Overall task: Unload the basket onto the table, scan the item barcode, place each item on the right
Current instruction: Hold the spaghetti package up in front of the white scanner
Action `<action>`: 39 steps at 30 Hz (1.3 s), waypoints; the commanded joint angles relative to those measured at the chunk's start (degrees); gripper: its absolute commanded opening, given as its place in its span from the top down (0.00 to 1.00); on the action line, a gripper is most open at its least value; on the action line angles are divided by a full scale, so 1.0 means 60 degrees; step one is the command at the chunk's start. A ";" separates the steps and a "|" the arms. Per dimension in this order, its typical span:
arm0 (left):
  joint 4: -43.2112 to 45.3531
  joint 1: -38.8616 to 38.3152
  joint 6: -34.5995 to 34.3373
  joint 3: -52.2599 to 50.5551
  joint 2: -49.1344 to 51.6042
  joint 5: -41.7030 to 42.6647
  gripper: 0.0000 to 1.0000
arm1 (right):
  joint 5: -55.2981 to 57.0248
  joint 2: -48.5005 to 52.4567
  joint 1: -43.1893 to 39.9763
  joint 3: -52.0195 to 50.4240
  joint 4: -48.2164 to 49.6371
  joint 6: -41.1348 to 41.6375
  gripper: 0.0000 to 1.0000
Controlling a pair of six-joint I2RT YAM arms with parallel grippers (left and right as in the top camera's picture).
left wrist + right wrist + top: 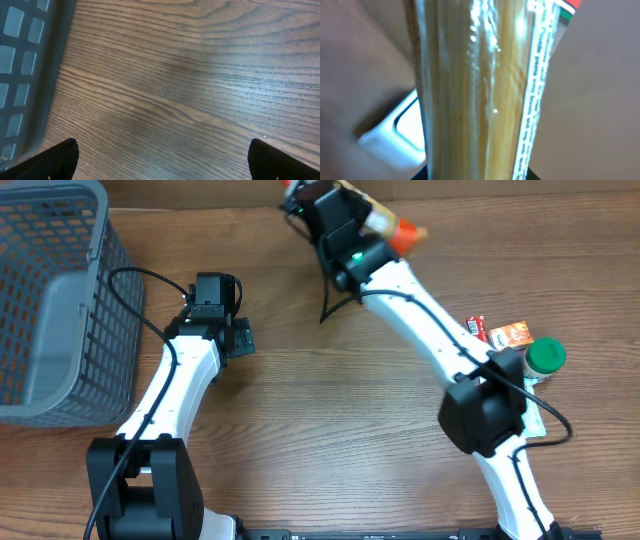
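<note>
The item is a clear packet of spaghetti (475,85) with a white printed strip down its right side and a red-orange end (403,235). My right gripper (340,205) is stretched to the table's far edge and is shut on the packet. In the right wrist view the packet fills the middle, and only dark finger edges show at the bottom around the right gripper (475,176). No barcode shows on the visible face. My left gripper (240,338) stands open over bare wood, its black fingertips (55,160) far apart with nothing between them.
A grey mesh basket (50,300) stands at the left, its wall (25,60) close beside the left gripper. A white rounded device with a bright window (395,131) lies behind the packet. A red packet (475,327), an orange packet (510,333) and a green-lidded bottle (545,357) sit at the right.
</note>
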 commanded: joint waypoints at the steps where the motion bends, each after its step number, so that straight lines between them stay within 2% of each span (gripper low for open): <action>1: 0.0004 0.0051 0.0182 -0.0036 0.0069 -0.0149 0.00 | 0.0900 -0.0066 0.0157 0.0342 0.1708 -0.2521 0.97; 11: 0.0000 0.0051 0.0182 -0.0036 0.0069 -0.0149 0.00 | 0.0783 0.1275 0.0058 0.0342 0.5938 -0.3843 0.97; 18: 0.0000 0.0051 0.0182 -0.0036 0.0069 -0.0149 0.00 | 0.0452 0.2386 -0.0047 0.0346 0.8266 -0.5486 0.97; 27: 0.0004 0.0051 0.0182 -0.0036 0.0069 -0.0149 0.00 | 0.0251 0.3264 -0.0197 0.0342 0.8768 -0.5293 0.94; 39: 0.0000 0.0051 0.0182 -0.0036 0.0069 -0.0149 0.00 | -0.0211 0.3297 -0.0237 0.0357 0.9632 -0.5246 0.94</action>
